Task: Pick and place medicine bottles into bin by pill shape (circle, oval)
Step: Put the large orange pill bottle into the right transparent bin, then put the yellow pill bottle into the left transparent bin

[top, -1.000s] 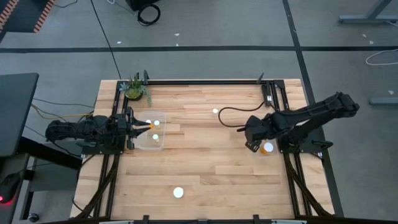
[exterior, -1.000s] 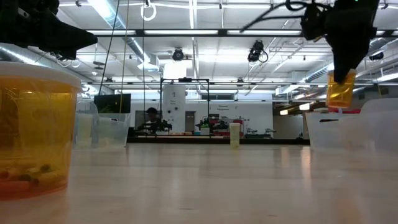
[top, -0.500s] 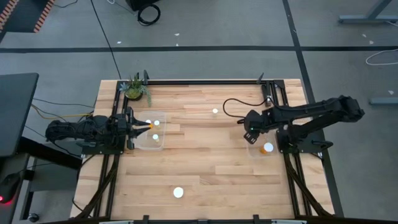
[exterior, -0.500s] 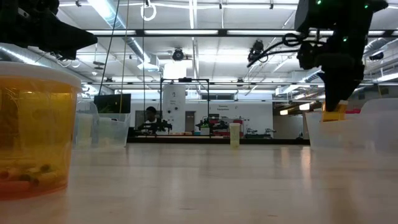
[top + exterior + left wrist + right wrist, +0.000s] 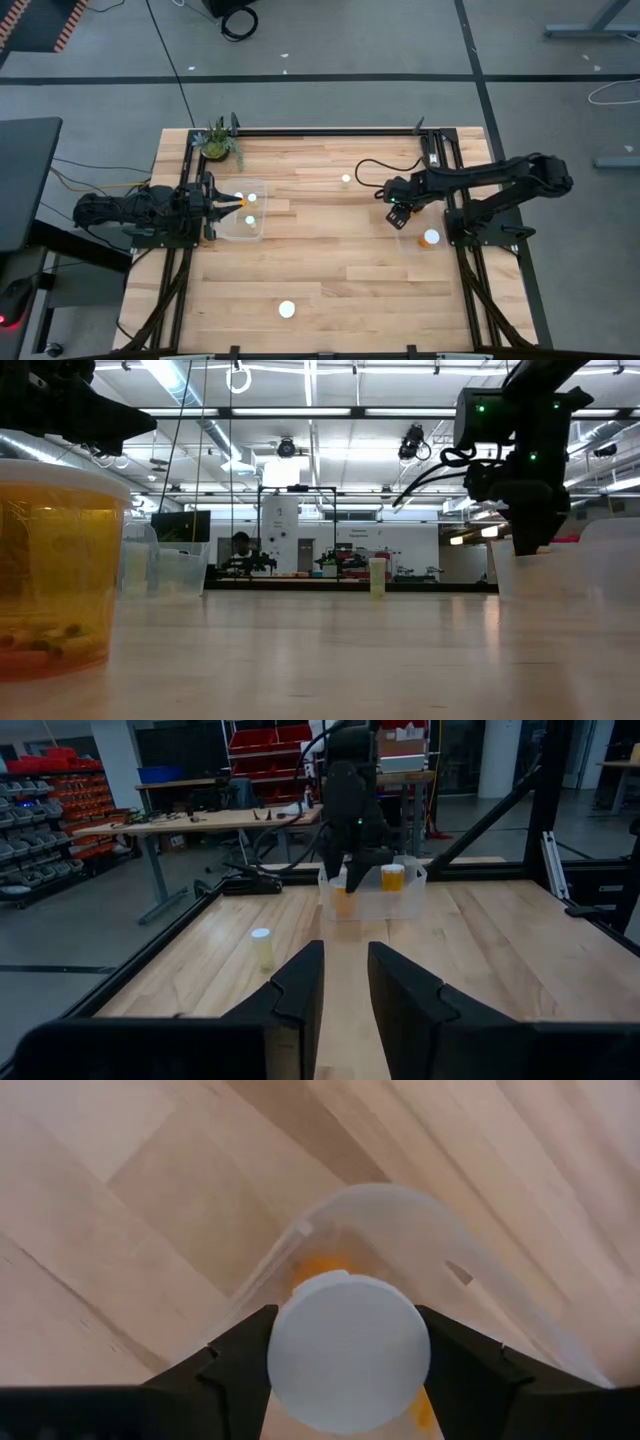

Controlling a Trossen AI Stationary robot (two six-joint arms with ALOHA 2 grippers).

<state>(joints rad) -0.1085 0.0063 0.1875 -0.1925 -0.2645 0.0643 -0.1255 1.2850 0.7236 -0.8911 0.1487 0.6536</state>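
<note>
My right gripper [image 5: 398, 212] is shut on a medicine bottle with a white cap [image 5: 348, 1352]. It holds the bottle low over a corner of the clear right bin [image 5: 416, 236]. Another bottle [image 5: 431, 238] stands in that bin. My left gripper [image 5: 222, 205] waits at the clear left bin [image 5: 244, 212], its fingers [image 5: 345, 990] slightly apart and empty. That bin holds white-capped bottles [image 5: 250, 198]. Loose bottles stand on the table at the far middle [image 5: 346, 180] and the near middle [image 5: 287, 309]. My right gripper pinches the bottle between its two fingers [image 5: 235, 1365], one on each opposite side just under the white cap [image 5: 300, 1320]. The fingers point down from above. The bottle stands upright with its cap up and its amber body [image 5: 345, 903] inside the bin. I cannot tell whether it touches the bin's floor.
A green potted plant [image 5: 217, 143] stands at the far left corner. A black cable [image 5: 368, 178] loops over the table by the right arm. In the low view the near bottle [image 5: 55, 570] fills the left side. Bare wood lies between the two bins.
My right gripper has gone down with the bottle into the right bin and a little toward the table's far and left edges. It has stayed shut on the bottle. In the low view the bottle has sunk behind the bin wall.
</note>
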